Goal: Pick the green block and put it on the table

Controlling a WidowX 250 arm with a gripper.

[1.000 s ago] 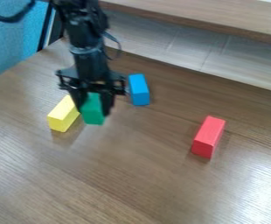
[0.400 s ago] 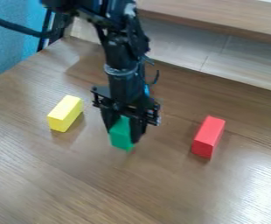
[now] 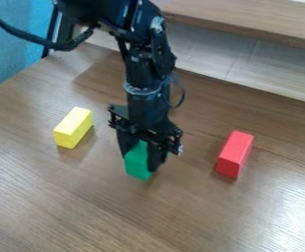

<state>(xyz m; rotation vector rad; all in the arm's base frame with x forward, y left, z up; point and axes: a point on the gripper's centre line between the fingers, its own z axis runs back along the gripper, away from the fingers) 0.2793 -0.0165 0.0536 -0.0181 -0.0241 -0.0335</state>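
My gripper (image 3: pixel 142 160) hangs over the middle of the wooden table (image 3: pixel 83 206), pointing down, with its fingers shut on the green block (image 3: pixel 137 161). The block lies level between the fingers, and its near end shows below them. Whether that end touches the table I cannot tell.
A yellow block (image 3: pixel 73 128) lies to the left of the gripper, and a red block (image 3: pixel 234 153) lies to the right. Behind runs a raised wooden ledge (image 3: pixel 247 22). The arm covers the spot where the blue block lay.
The gripper has come right and toward the camera with the green block, first quickly, then slightly lower in view. The blue block has become hidden behind the arm. Yellow and red blocks stayed put.
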